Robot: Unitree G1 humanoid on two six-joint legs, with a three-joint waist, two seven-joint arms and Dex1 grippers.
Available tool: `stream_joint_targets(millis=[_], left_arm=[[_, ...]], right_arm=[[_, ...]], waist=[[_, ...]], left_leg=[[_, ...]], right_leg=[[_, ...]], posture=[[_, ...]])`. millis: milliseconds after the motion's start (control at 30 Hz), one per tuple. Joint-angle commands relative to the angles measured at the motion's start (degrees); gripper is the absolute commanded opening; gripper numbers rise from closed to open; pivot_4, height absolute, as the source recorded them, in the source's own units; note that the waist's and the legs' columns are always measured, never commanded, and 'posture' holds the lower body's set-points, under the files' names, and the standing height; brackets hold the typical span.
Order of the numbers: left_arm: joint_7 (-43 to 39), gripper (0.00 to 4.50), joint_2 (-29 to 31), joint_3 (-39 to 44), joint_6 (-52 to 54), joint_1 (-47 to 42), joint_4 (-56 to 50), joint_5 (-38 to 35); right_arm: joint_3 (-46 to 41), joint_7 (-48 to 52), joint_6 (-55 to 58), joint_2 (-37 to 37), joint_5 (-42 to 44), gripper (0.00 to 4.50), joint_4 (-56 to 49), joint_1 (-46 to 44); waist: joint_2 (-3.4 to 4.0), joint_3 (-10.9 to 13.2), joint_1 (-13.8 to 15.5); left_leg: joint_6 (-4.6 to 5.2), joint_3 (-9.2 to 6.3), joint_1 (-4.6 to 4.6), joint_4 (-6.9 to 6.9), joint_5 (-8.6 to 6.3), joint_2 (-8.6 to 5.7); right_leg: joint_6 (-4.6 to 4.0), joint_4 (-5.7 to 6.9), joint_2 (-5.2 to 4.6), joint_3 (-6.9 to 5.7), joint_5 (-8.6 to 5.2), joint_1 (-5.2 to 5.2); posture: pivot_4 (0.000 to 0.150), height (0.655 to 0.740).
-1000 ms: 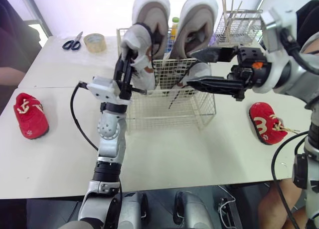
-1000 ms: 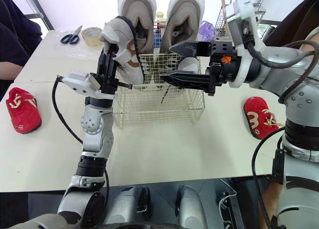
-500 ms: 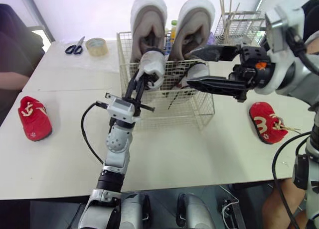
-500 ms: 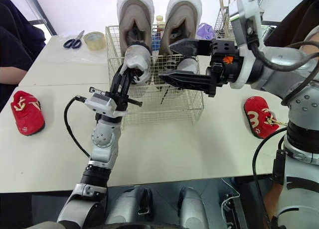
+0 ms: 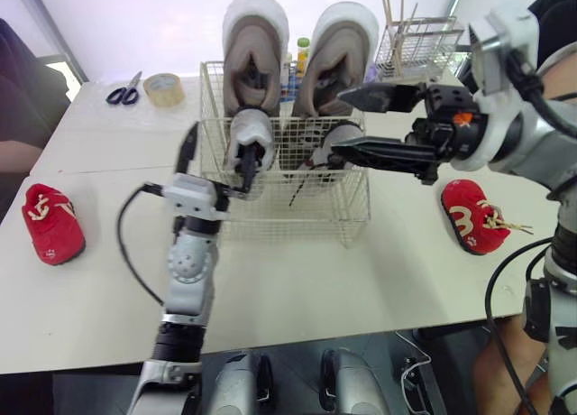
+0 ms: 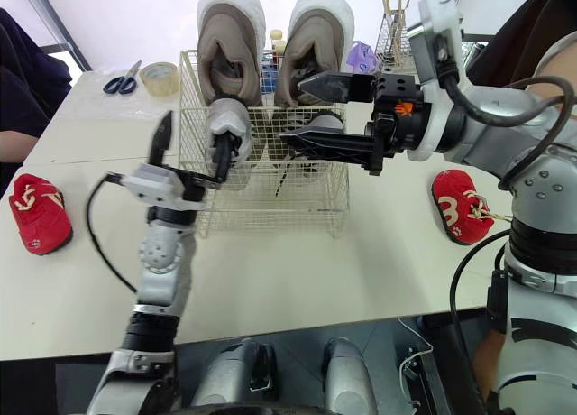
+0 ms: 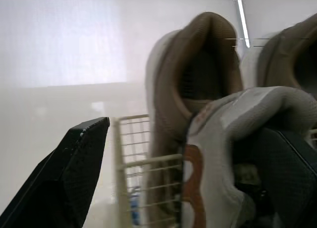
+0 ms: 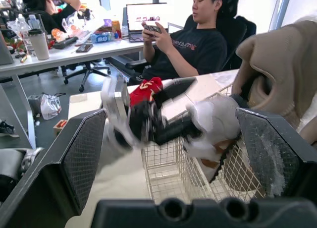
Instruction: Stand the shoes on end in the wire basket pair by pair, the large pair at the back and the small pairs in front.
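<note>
One red shoe (image 5: 52, 221) looks light, soft; pinch its collar. Left tool (image 5: 219, 150) and right tool (image 5: 341, 121) gape, released.

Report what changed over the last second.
The left pincer carried the small white shoe down from above the wire basket into its front left corner, then opened; the shoe now stands there. The right pincer stayed open over the basket's front right. The large pair at the back and the red shoes on the table did not move.
</note>
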Motion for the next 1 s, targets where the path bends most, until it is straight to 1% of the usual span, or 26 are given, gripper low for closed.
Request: stream_joint_targets(millis=[33, 133, 267, 367, 467, 567, 700, 767, 867, 933, 1000], left_arm=[[-3.2, 4.48, 4.0, 2.7, 5.8, 4.4, -9.6, -5.5], [-6.4, 4.48, 7.6, 4.1, 8.2, 9.1, -13.8, -8.3], [-8.8, 4.48, 11.2, 6.1, 12.5, 13.1, -17.7, -11.5], [-9.4, 4.48, 12.0, 6.6, 14.8, 13.1, -18.6, -13.4], [-11.1, 4.48, 12.4, 5.3, 17.1, 12.9, -20.4, -14.4], [-10.4, 4.48, 13.6, 8.4, 23.7, 13.7, -24.6, -19.9], [-8.1, 4.48, 18.4, 18.2, 33.2, 13.8, -28.8, -31.4], [-6.0, 4.48, 22.6, 24.8, 38.6, 13.7, -29.7, -36.9], [-2.2, 4.48, 29.4, 35.6, 47.5, 14.9, -28.0, -43.6], [2.0, 4.48, 33.6, 42.7, 53.5, 14.1, -23.0, -46.4], [6.0, 4.48, 39.7, 47.0, 61.6, 12.0, -15.8, -47.4]], right_arm=[[0.7, 2.7, -2.4, 1.3, -1.1, 4.5, 1.3, -1.1], [2.6, 5.7, -4.4, 2.1, -3.3, 4.5, 2.9, -1.6], [3.9, 7.8, -7.0, 4.2, -5.8, 4.5, 5.9, -3.2], [4.4, 8.7, -8.0, 5.8, -6.9, 4.5, 7.6, -3.9], [4.8, 10.0, -8.3, 6.0, -7.6, 4.5, 6.8, -3.2], [3.6, 9.4, -7.4, 6.6, -6.3, 4.5, 6.4, -3.2], [1.6, 10.3, -6.8, 5.2, -5.1, 4.5, 7.3, -4.0], [1.1, 11.5, -7.0, 4.3, -5.6, 4.5, 8.4, -4.7], [0.7, 13.1, -7.1, 3.4, -6.0, 4.5, 9.3, -4.9], [0.9, 14.2, -7.6, 3.1, -6.5, 4.5, 10.1, -5.0], [1.7, 15.2, -8.6, 3.7, -7.6, 4.5, 11.5, -5.5]], waist=[[0.0, 0.0, 0.1], [0.0, 0.0, 0.4], [-0.02, 0.0, 0.4], [-0.02, 0.0, 0.5], [-0.02, 0.0, 0.4], [-0.03, 0.0, 0.3], [-0.04, 0.1, 0.2], [-0.05, 0.1, 0.2], [-0.1, 0.1, 0.1], [-0.08, 0.1, 0.2], [-0.13, 0.2, 0.3]], left_leg=[[0.0, 0.01, -0.02, 0.0, 0.0, 0.0], [0.0, 0.07, -0.06, 0.01, 0.0, -0.04], [0.02, 0.07, -0.06, 0.04, -0.03, -0.14], [0.01, 0.06, -0.05, 0.03, -0.04, -0.14], [-0.06, 0.07, -0.08, 0.03, 0.0, -0.14], [-0.19, 0.09, -0.08, 0.02, 0.08, -0.13], [-0.17, 0.08, -0.08, 0.0, 0.06, -0.08], [-0.16, 0.07, -0.07, -0.02, 0.06, -0.08], [-0.2, 0.07, -0.07, -0.02, 0.08, -0.08], [-0.32, 0.08, -0.06, -0.05, 0.13, -0.1], [-0.39, 0.08, -0.06, -0.05, 0.16, -0.11]], right_leg=[[0.0, -0.01, 0.0, 0.0, 0.0, -0.01], [0.01, -0.07, -0.03, 0.02, -0.01, -0.01], [-0.04, -0.15, -0.12, 0.03, -0.03, 0.02], [-0.07, -0.15, -0.12, 0.04, -0.04, 0.01], [-0.01, -0.15, -0.11, 0.04, -0.01, 0.0], [0.0, -0.15, -0.09, 0.04, -0.01, 0.0], [0.0, -0.13, -0.07, 0.04, -0.01, -0.03], [0.0, -0.12, -0.05, 0.04, -0.01, -0.04], [0.0, -0.11, -0.03, 0.04, -0.01, -0.06], [0.02, -0.14, -0.03, 0.07, -0.03, -0.05], [0.04, -0.14, -0.03, 0.08, -0.04, -0.06]], posture=[[0.15, 0.74], [0.15, 0.74], [0.15, 0.74], [0.15, 0.74], [0.15, 0.74], [0.15, 0.74], [0.15, 0.74], [0.15, 0.74], [0.15, 0.74], [0.15, 0.74], [0.15, 0.74]])
